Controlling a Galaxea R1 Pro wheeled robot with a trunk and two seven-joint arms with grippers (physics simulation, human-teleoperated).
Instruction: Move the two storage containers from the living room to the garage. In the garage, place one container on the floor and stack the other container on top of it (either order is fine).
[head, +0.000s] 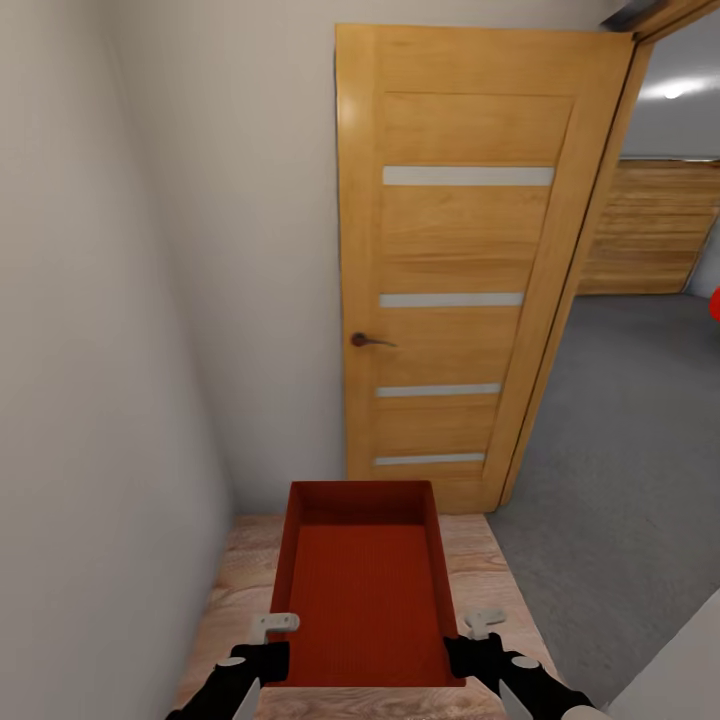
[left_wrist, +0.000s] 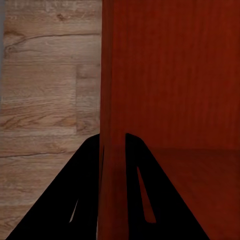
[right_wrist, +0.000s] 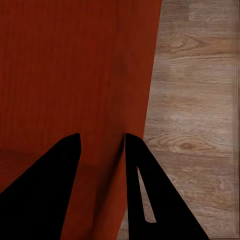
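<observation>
Carrying one storage container (head: 365, 590) out in front of the trunk, held level between both arms and hanging above the light wood-plank floor (head: 480, 560) of a narrow passage. Left gripper (head: 268, 655) pinching the bin's left wall, one finger inside and one outside, as the left wrist view shows with the wall (left_wrist: 112, 150) running down between the dark fingers (left_wrist: 145, 200). Right gripper (head: 470, 652) clamping the right wall the same way, the wall (right_wrist: 107, 190) caught between its jaws in the right wrist view. Bin empty, ribbed bottom showing, short side pointing toward the door.

Judging by this, roughly midway: one container lifted and in transit, not yet set down; the second container and any stacking not visible here, so probably still to do.

Facing an open light-wood door (head: 460, 270) with narrow frosted strips and a dark lever handle (head: 368, 341), swung against a plain pale wall (head: 120, 300). Opening past the door frame on the right onto a grey speckled floor (head: 620, 420), likely the garage, with a wooden-slatted panel (head: 650, 230) at the far end and a sliver of something red (head: 715, 303) at the edge, perhaps the car. Needing next a turn right through that doorway.
</observation>
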